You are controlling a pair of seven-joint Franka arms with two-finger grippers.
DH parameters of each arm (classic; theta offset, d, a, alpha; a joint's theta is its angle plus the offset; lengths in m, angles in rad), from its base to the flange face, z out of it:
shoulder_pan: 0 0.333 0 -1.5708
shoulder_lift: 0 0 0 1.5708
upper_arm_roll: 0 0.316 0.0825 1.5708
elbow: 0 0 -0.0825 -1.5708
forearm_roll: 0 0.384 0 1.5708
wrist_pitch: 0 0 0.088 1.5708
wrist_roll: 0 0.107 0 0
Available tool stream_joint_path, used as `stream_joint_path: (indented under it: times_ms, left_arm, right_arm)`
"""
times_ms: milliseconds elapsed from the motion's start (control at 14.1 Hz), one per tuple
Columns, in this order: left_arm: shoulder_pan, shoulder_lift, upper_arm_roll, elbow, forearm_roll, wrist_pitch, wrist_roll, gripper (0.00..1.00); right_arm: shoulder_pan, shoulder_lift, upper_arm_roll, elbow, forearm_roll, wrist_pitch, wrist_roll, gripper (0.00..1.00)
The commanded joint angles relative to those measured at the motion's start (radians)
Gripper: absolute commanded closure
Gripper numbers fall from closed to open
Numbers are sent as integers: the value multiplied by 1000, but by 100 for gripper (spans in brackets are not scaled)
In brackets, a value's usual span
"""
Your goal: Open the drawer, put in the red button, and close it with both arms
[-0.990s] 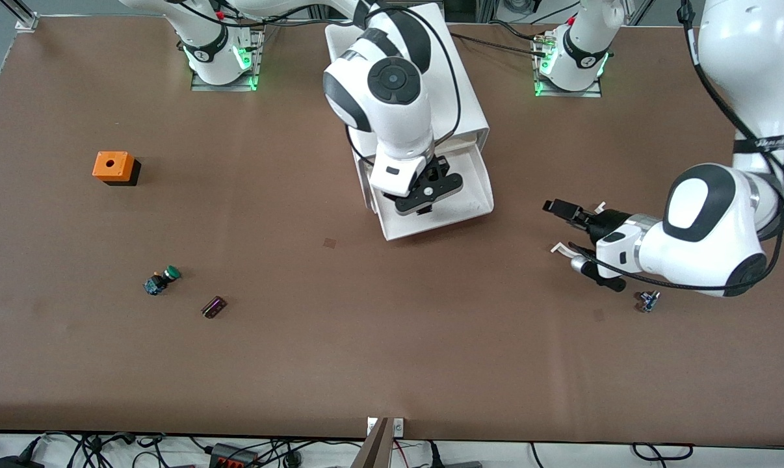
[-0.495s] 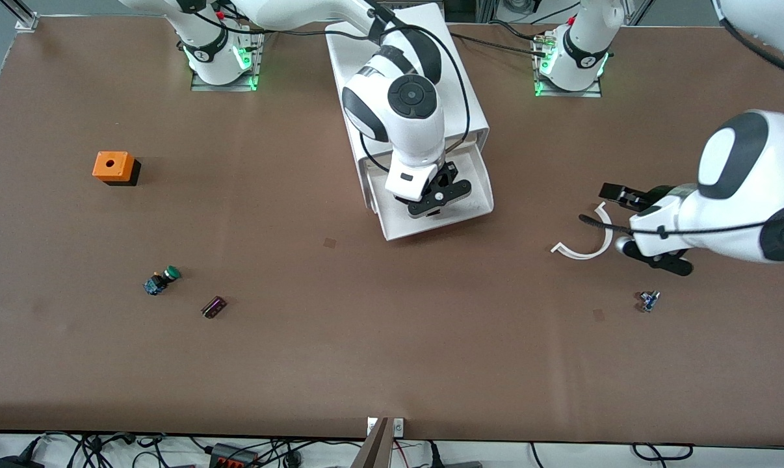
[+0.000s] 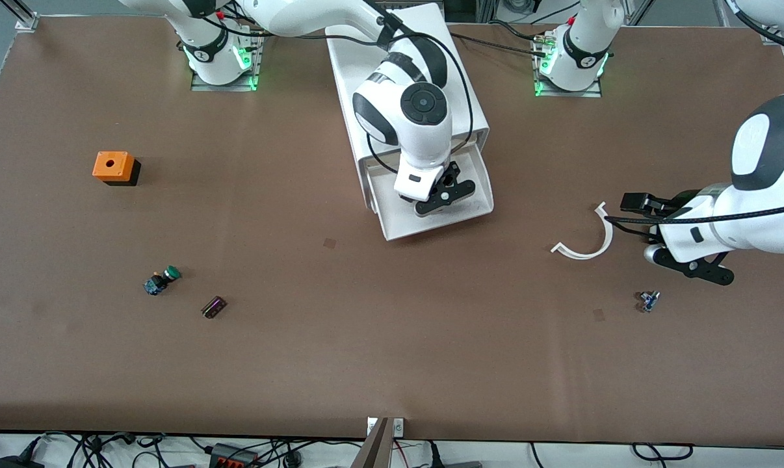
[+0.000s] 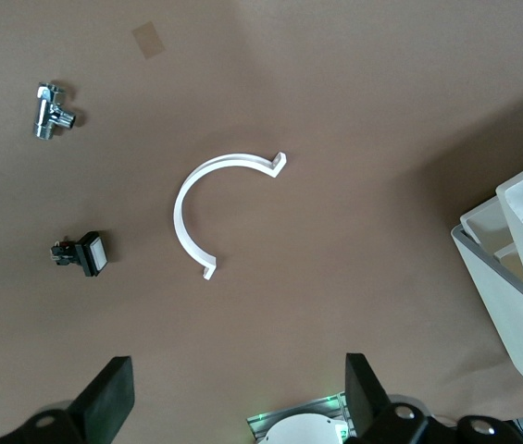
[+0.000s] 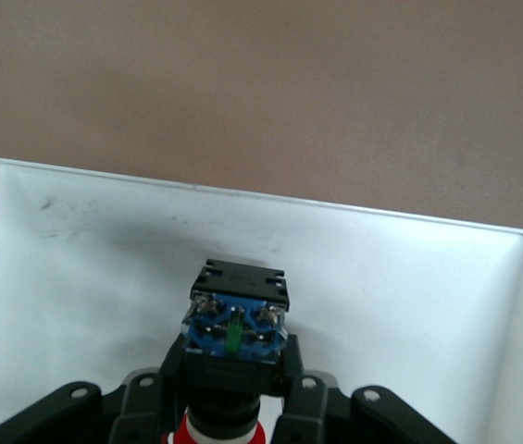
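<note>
Right claw (image 5: 233, 407) shifted over open drawer (image 3: 476, 201), clamped on red button (image 5: 235, 319), left claw (image 4: 233, 407) apart.

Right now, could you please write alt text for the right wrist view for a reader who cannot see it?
The right gripper is shut on the red button, a small push button with a red cap, black body and blue base, held over the open white plastic drawer. Brown table shows past the drawer's rim.

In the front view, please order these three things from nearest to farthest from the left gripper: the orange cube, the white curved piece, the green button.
From the left gripper:
1. White curved piece, just beside it, toward the drawer.
2. Green button, toward the right arm's end, nearer the camera.
3. Orange cube, closest to the right arm's base.
</note>
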Motion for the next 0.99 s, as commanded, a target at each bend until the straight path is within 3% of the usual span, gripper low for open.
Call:
stream_joint_path:
  times_ms: [0, 424, 636, 919]
  left_arm:
    - [-8, 17, -1, 39, 16, -6, -13, 0]
    - [-13, 15, -4, 34, 16, -5, -14, 0]
    - [-13, 12, -11, 30, 11, 8, -112, 0]
    - [-31, 3, -13, -62, -64, 158, -295, 0]
  right_arm:
    - [7, 15, -5, 30, -2, -24, 19, 1]
    - [-12, -49, -19, 45, 7, -51, 20, 0]
    - [-122, -104, -31, 47, 9, -66, 17, 0]
    - [-271, -132, -62, 42, 3, -100, 7, 0]
